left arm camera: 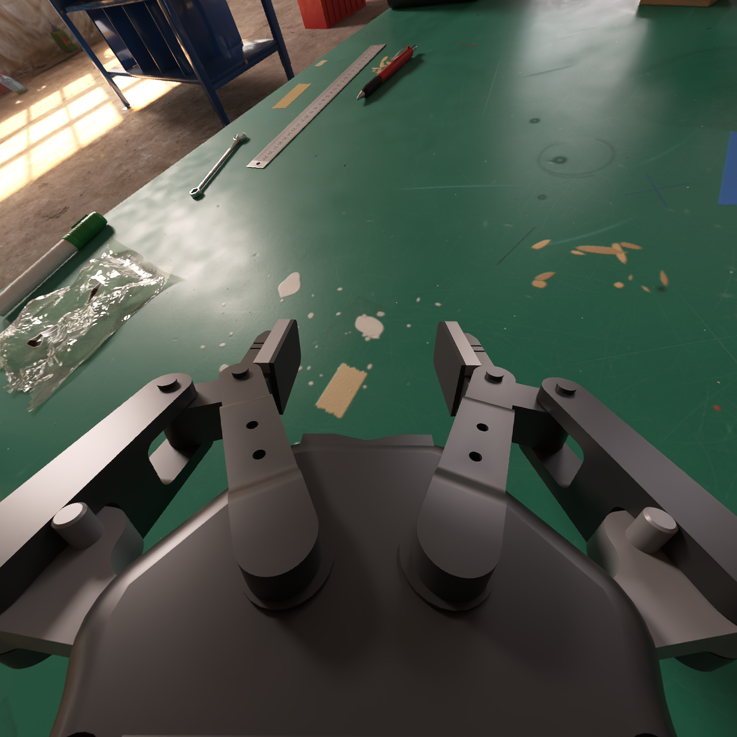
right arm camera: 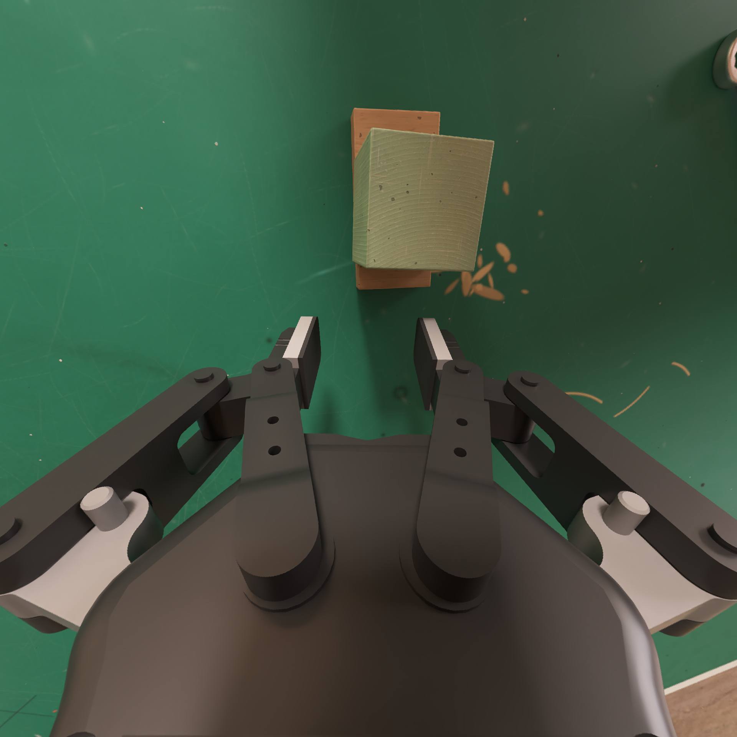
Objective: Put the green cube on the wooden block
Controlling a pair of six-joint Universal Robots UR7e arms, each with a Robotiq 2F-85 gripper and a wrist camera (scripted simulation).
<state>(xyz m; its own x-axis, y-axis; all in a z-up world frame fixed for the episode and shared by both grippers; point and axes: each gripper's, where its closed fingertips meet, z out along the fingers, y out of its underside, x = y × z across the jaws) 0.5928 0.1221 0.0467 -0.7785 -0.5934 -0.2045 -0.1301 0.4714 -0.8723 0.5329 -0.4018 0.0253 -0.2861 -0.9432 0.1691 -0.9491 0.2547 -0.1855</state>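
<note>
In the right wrist view the green cube (right arm camera: pixel 420 203) sits on the wooden block (right arm camera: pixel 393 119) at upper centre of the frame, covering most of it and overhanging its right edge. The right gripper (right arm camera: pixel 367 351) hangs just below them in the frame, jaws wide and empty. In the left wrist view the left gripper (left arm camera: pixel 367 359) is also wide and empty over the green table (left arm camera: pixel 478 199); a wrench (left arm camera: pixel 217 165), ruler (left arm camera: pixel 315 107) and pen (left arm camera: pixel 387 71) lie toward the upper left.

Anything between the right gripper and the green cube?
Nothing visible. The right gripper is open and empty, with only bare green table between it and the green cube, which sits on the wooden block.
</note>
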